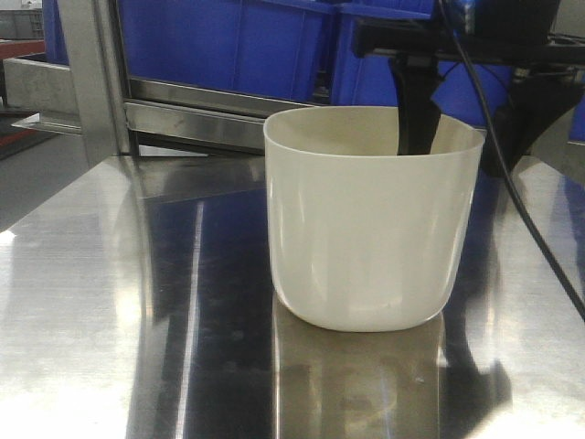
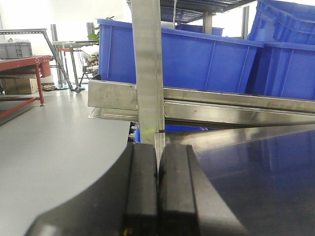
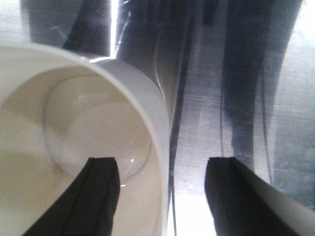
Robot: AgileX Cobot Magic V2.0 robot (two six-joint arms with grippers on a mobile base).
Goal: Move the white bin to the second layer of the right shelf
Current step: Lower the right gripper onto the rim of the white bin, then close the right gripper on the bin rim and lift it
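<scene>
The right gripper [image 3: 162, 169] stands open astride the white bin's [image 3: 74, 113] right wall, one finger inside, one outside, at the front view's upper right; closing would likely pinch the rim. The bin sits upright on the steel table [image 1: 91, 302], mid-frame. The left gripper [image 2: 157, 196], fingers together, sees no bin.

Bright glare on the steel tabletop [image 3: 197, 123] between the fingers [image 3: 101, 196] of the right gripper [image 3: 161, 169], fingers blurred, dark reflections beyond
</scene>
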